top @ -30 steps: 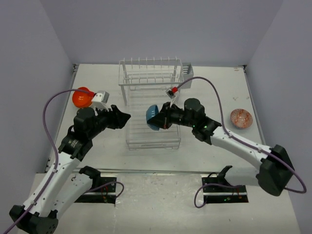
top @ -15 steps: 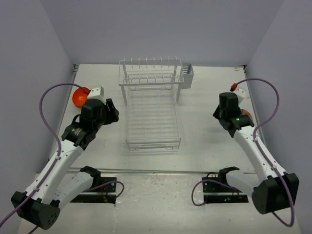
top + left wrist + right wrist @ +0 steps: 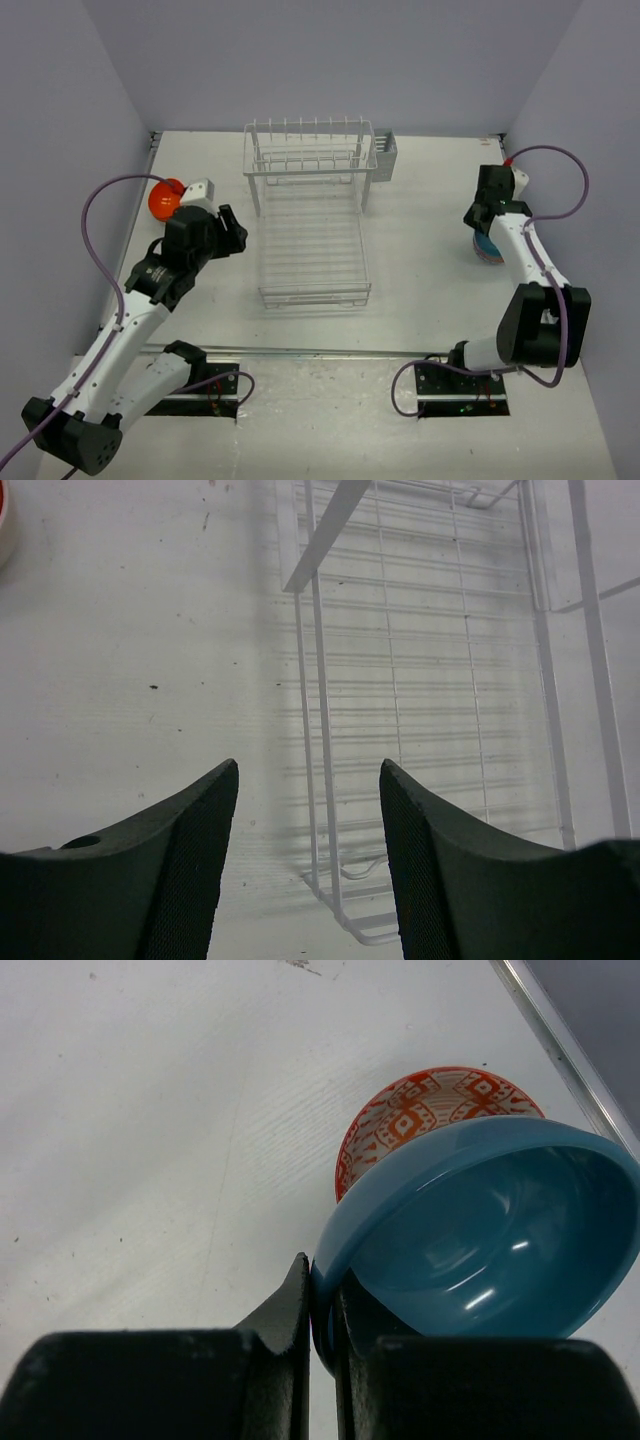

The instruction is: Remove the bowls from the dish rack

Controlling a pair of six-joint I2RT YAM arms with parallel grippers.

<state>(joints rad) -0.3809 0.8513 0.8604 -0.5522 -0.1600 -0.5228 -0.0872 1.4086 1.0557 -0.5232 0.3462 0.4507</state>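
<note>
Right jaws: closed narrow on the near rim of the teal bowl (image 3: 480,1230), one finger inside the wall and one outside. I hold it by the rim because the smooth round wall offers no other purchase.
Teal bowl: out of the rack, at the far right of the surface (image 3: 420,200), tipped so that its opening faces my wrist camera.
Patterned bowl (image 3: 430,1105): orange and white, sitting just behind and below the teal one. From above the teal one covers it. I judge I am stacking the two to keep the unloaded bowls in one spot. I cannot tell whether they touch yet.
Left jaws: wide apart and holding nothing, hovering high beside the left edge of the dish rack (image 3: 310,290) and looking across its flat wire tray (image 3: 400,680).
Orange bowl (image 3: 165,200): on the surface at the far left, just behind my left arm (image 3: 150,285) and well apart from the rack.
Dish rack: I see no bowl among its tines or on its tray from above. Its grey caddy (image 3: 385,152) hangs on the far right corner.
Progress: by my reckoning this is the last bowl, and only its release remains.
Next move: lower until the teal bowl settles level, then part the right jaws gently.
Risk: a tilted release could let it slide off the patterned bowl.
</note>
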